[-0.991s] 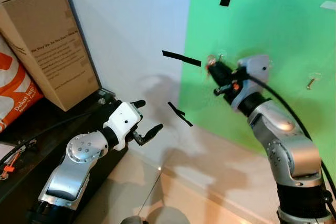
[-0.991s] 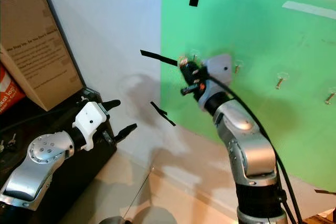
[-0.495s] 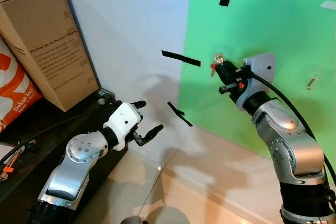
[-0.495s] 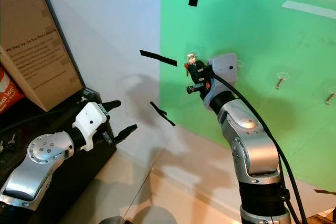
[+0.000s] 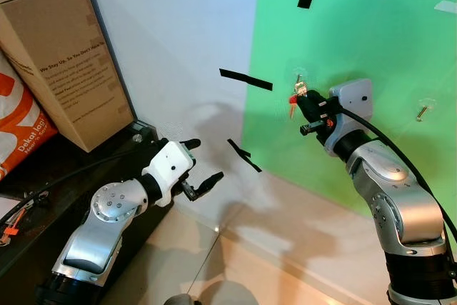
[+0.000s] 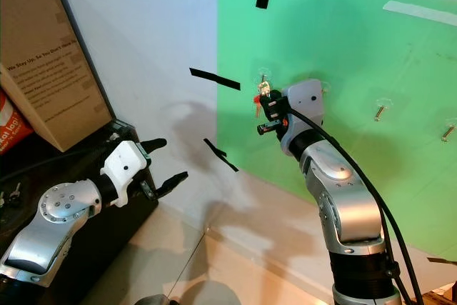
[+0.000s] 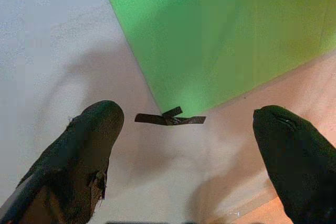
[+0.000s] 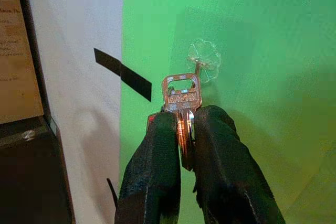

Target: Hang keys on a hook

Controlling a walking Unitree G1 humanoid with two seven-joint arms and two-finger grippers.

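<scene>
Silver metal keys (image 8: 181, 109), with a red tag, sit pinched between the right gripper (image 8: 184, 129)'s two closed black fingers, just below the leftmost of four clear suction hooks (image 8: 203, 56) on the green sheet (image 5: 371, 41). Left gripper (image 7: 184, 129) hangs spread and empty nearer the white wall (image 5: 178, 26), well apart.
</scene>
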